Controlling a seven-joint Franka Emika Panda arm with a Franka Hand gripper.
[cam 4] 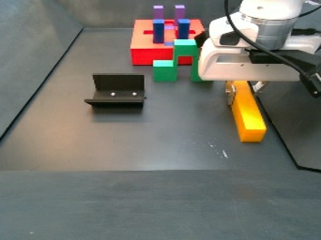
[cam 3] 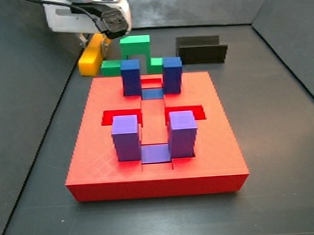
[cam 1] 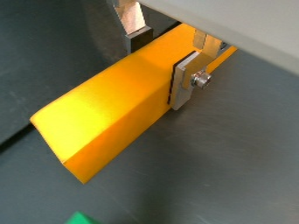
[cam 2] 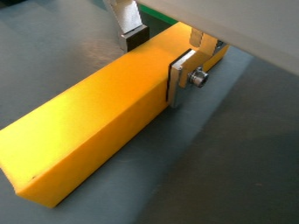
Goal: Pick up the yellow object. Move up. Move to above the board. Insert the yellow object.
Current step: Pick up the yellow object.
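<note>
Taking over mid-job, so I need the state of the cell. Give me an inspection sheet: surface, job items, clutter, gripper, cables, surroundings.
Surface: dark floor, bare in front.
Job items: yellow bar on or near the floor, contact unclear; red board apart from it, carrying blue and purple blocks.
Clutter: green block beside the board; black fixture standing alone.
Gripper: gripper around the middle of the bar, fingers against both its sides.
Cables: black cables on the arm.
Surroundings: dark walls; nothing else seen.

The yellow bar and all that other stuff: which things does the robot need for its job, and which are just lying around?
Needed:
- yellow object, gripper closed on it, fingers on either side
- board, where it goes, with the blue and purple blocks fitted into it

Just lying about:
- green block
- fixture
</note>
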